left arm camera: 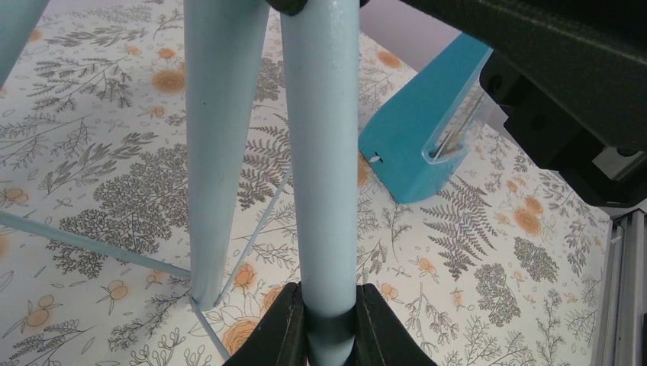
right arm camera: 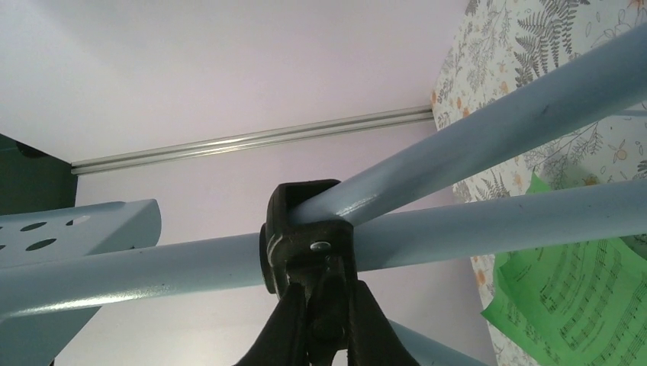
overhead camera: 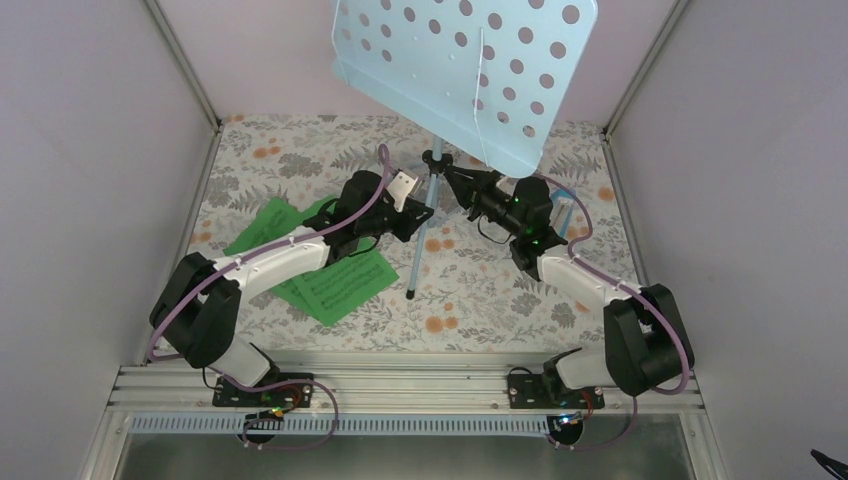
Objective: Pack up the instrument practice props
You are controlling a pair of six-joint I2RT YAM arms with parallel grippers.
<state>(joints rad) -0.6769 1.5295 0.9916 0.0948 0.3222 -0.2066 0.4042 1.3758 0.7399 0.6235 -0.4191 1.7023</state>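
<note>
You had walls (overhead camera: pixel 90 200) close on the left, right and far sides; open table (overhead camera: pixel 480 300) lay near of the stand (overhead camera: pixel 460 60), which stood mid-table. Your left gripper (left arm camera: pixel 329 324) pinched its pole (left arm camera: pixel 320 152) narrowly. The right gripper (right arm camera: pixel 320 320) clamped the black collar (right arm camera: pixel 305 236). Pages (overhead camera: pixel 340 285) lay left, the metronome (left arm camera: pixel 420 137) right.

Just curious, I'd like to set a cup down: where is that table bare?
Bare: the near strip of the table between the arm bases, and the far left corner behind the green sheets. Crowded: the middle, where left claw and right claw grip the music stand beside the metronome.
</note>
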